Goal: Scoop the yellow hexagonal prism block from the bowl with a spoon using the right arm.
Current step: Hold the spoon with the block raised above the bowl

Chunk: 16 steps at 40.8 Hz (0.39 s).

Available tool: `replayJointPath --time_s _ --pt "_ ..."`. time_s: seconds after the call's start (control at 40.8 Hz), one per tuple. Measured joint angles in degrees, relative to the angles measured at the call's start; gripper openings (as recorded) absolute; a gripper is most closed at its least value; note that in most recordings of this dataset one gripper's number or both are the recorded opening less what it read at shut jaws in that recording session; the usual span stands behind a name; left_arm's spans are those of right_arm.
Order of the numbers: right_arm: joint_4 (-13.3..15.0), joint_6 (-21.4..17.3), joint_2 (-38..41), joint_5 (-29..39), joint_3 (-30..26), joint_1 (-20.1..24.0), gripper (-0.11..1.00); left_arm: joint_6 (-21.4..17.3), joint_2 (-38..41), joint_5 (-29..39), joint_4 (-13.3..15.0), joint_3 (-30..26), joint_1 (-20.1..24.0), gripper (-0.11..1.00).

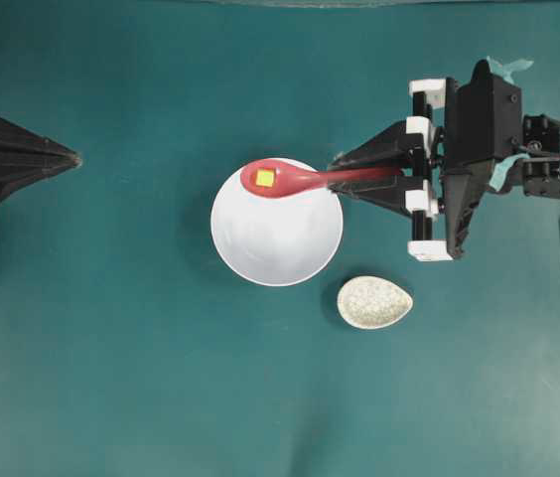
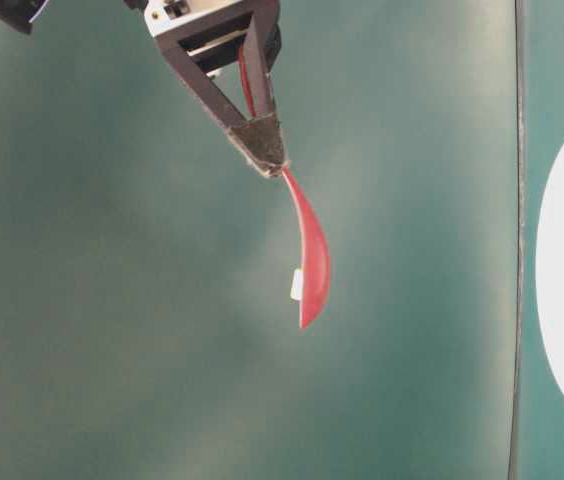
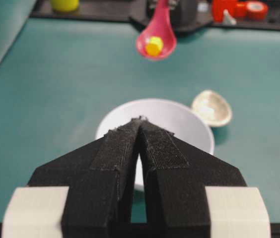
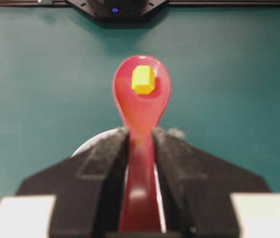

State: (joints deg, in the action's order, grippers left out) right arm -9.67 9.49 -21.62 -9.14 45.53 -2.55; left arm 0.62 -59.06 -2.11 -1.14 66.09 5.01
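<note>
I see the right claw [image 1: 345,177] clamped on the spoon [image 1: 295,179] handle. The block [image 1: 265,178] sits in the scoop, held above the bowl [image 1: 276,243] rim. The left claw [image 3: 140,121] is closed, holding nothing, well apart.

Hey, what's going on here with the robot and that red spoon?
The right pincer is shut on the handle of the red spoon, and the small yellow block sits in the spoon's scoop, lifted above the white bowl. The left pincer is shut and idle, well away from the bowl. A speckled spoon rest lies beside the bowl.
</note>
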Motion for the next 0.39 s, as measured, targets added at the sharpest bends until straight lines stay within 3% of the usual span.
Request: replayJointPath --time_s 0.393 --pt "0.0 -0.4 0.1 0.0 0.0 -0.1 0.25 0.0 0.0 0.2 -0.1 -0.1 0.0 0.03"
